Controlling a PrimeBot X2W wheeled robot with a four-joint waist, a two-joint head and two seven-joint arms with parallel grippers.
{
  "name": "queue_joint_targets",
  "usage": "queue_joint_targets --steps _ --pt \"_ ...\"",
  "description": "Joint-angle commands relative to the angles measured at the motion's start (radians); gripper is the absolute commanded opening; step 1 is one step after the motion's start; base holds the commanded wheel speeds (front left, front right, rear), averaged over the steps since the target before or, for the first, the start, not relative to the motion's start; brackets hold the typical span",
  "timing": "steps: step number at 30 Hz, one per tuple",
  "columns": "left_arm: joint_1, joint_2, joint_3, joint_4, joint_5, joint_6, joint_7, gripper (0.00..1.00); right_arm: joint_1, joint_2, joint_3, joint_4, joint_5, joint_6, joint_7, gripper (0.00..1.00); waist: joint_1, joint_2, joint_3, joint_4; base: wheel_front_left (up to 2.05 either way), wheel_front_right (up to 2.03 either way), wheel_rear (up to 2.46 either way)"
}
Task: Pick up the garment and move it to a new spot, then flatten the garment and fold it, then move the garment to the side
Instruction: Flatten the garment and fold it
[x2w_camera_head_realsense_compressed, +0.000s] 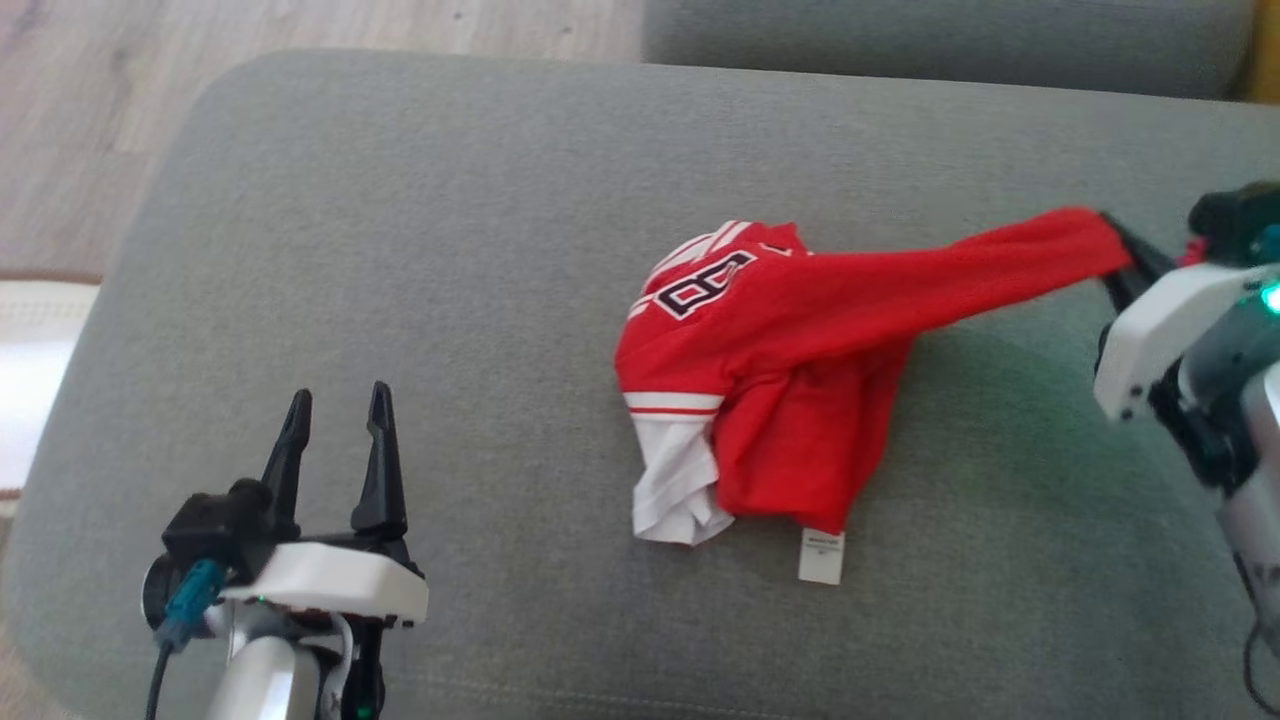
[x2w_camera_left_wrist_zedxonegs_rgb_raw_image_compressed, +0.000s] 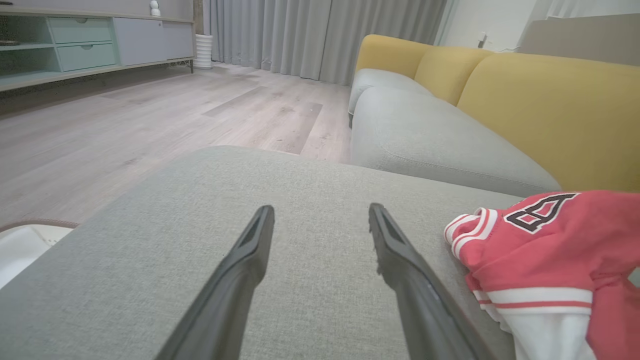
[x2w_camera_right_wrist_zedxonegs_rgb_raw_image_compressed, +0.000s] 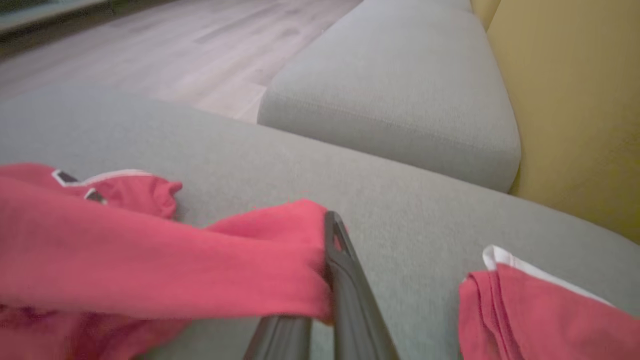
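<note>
**Red jersey pinched at one end, shaping work all ahead**

Grey cloth covers the broad seat cushion (x2w_camera_head_realsense_compressed: 400, 250), the landmark for everything else. The red jersey (x2w_camera_head_realsense_compressed: 770, 400) lies bunched at the cushion's middle. One long red stretch is drawn out toward the cushion's right edge and lifted slightly off the surface.

By my reading, only the first pick-up is under way. The garment is neither moved, flattened, folded nor set aside, so nearly the whole task remains.

The right gripper (x2w_camera_head_realsense_compressed: 1115, 250), at the cushion's right edge, has its fingers pressed together on the end of that red stretch. The left gripper (x2w_camera_head_realsense_compressed: 335, 450) hovers over the cushion's near left part with its fingers spread and nothing between them, well apart from the jersey.

The heap is rumpled and doubled over itself. A white sleeve (x2w_camera_head_realsense_compressed: 675, 480) with a red-striped band spills toward the cushion's near edge. A black-and-white number patch (x2w_camera_head_realsense_compressed: 705, 285) shows on the far side, and a small white label (x2w_camera_head_realsense_compressed: 822, 556) sticks out nearest the camera.
</note>
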Motion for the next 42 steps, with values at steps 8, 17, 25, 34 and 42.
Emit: queue_joint_targets --steps 8,17,25,34,42 --pt "-0.032 0.003 0.042 -0.026 0.002 -0.002 -0.012 1.00 0.289 -0.071 -0.027 -0.273 -0.001 0.007 0.288 0.00 0.0000 0.0000 -0.011 -0.092 0.00 0.00 0.00" --pt "-0.045 0.003 0.047 -0.013 0.009 -0.012 -0.012 1.00 0.436 -0.063 -0.063 -0.355 -0.052 0.007 0.459 0.00 0.0000 0.0000 -0.006 -0.123 0.00 0.00 0.00" --pt "-0.045 0.003 0.050 0.004 0.013 -0.018 -0.012 1.00 0.443 0.001 -0.135 -0.357 -0.124 0.007 0.435 1.00 0.0000 0.0000 -0.026 -0.127 0.00 0.00 0.00" --pt "-0.030 0.006 0.078 -0.002 0.026 -0.025 -0.012 1.00 0.432 0.096 -0.350 -0.563 -0.109 0.007 0.288 1.00 0.0000 0.0000 -0.047 -0.135 0.00 0.00 0.00" --pt "-0.031 0.009 0.090 -0.002 0.028 -0.038 -0.012 1.00 0.461 0.266 -0.399 -0.577 -0.110 0.007 0.025 1.00 0.0000 0.0000 -0.047 -0.143 0.00 0.00 0.00"
